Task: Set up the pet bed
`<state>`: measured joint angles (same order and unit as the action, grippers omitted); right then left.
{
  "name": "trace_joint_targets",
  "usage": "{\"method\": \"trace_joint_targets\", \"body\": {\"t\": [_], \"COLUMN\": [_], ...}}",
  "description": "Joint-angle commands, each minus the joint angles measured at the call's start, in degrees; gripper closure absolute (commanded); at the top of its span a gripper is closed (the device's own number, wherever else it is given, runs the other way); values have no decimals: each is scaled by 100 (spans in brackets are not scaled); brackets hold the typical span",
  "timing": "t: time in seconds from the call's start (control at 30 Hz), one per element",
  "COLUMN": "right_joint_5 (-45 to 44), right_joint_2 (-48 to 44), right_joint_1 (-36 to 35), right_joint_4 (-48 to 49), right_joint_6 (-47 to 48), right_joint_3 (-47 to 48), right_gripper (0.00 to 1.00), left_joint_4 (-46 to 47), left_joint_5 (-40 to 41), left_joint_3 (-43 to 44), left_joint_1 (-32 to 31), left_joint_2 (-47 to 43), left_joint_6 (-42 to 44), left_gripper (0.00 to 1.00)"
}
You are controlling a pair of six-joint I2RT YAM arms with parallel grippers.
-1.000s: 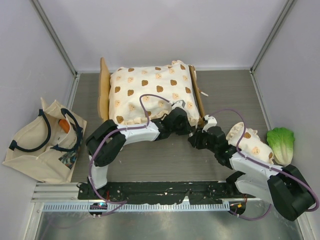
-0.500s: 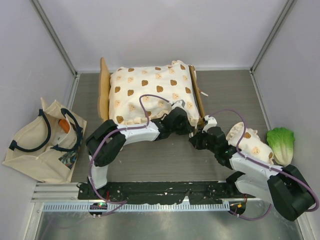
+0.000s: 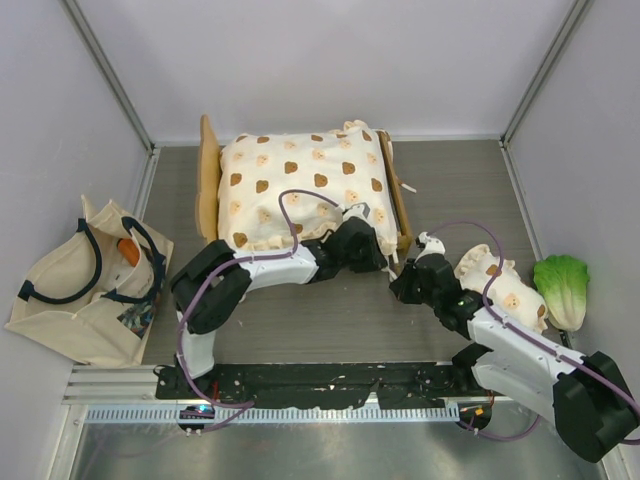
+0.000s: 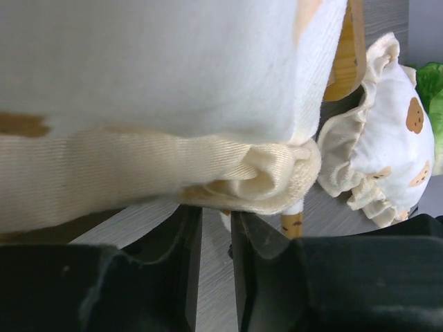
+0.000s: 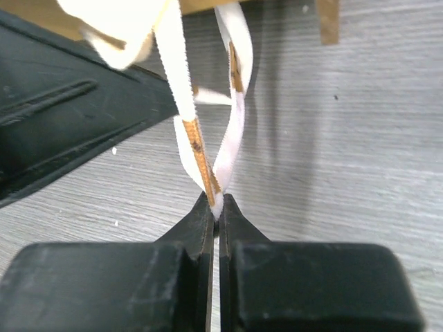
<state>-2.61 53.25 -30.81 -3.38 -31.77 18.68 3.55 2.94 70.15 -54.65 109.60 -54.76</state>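
The pet bed (image 3: 208, 182) stands at the back of the table, its wooden headboard to the left. A cream bear-print cushion (image 3: 300, 185) fills it. My left gripper (image 3: 380, 255) sits at the cushion's near right corner (image 4: 277, 173). Its jaws stand a little apart, bare floor shows between them, and the fingertips (image 4: 188, 232) reach just under the fabric. My right gripper (image 5: 216, 204) is shut on the cushion's white ribbon ties (image 5: 235, 131), which run taut up to that corner. In the top view it (image 3: 402, 282) is just in front of the bed's foot end.
A small frilled bear-print pillow (image 3: 500, 288) lies under the right arm, with a green lettuce toy (image 3: 560, 290) beside it by the right wall. A beige tote bag (image 3: 85, 285) with black handles lies at the left. One wooden bed leg (image 5: 327, 21) stands close behind the ribbons.
The left jaws have parted and let go of the ribbon ties. The right gripper closed on the ribbon ties and drew back toward the near right, pulling them taut.
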Motion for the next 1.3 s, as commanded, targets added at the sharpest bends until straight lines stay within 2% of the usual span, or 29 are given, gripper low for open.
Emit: {"method": "trace_joint_targets", "body": {"t": [0.0,0.13,0.37,0.53,0.57,0.7,1.2,1.27], "right_joint_5": [-118,-29,68,103,120,182,525,534], "right_joint_2": [-140,-149,-122,-184,-184,-166,-324,-325], "right_joint_1": [-31,-31,-31,-31,-31,-22,-31,-31], "right_joint_4": [-963,-1077,-973,-761,-735,-664,-418,-401], "right_joint_6": [-215,-260,-400,-462,-453,-427,-356,-330], "right_joint_3": [312,365,391,277,277,294,224,224], "right_gripper": [99,99,99,99,99,99,99,99], "left_joint_4": [58,-21,-65,-109,-100,198,339,357], "left_joint_5": [180,198,-13,-22,-30,31,207,216], "left_joint_3": [-124,-160,-98,-194,-212,-397,-168,-160], "left_joint_1": [42,34,-63,-212,-230,-248,-178,-168], "left_joint_2": [-544,-642,-660,-580,-589,-607,-211,-185], "left_joint_6": [273,396,809,669,634,440,-104,-166], "left_gripper": [72,63,62,60,57,53,51,54]}}
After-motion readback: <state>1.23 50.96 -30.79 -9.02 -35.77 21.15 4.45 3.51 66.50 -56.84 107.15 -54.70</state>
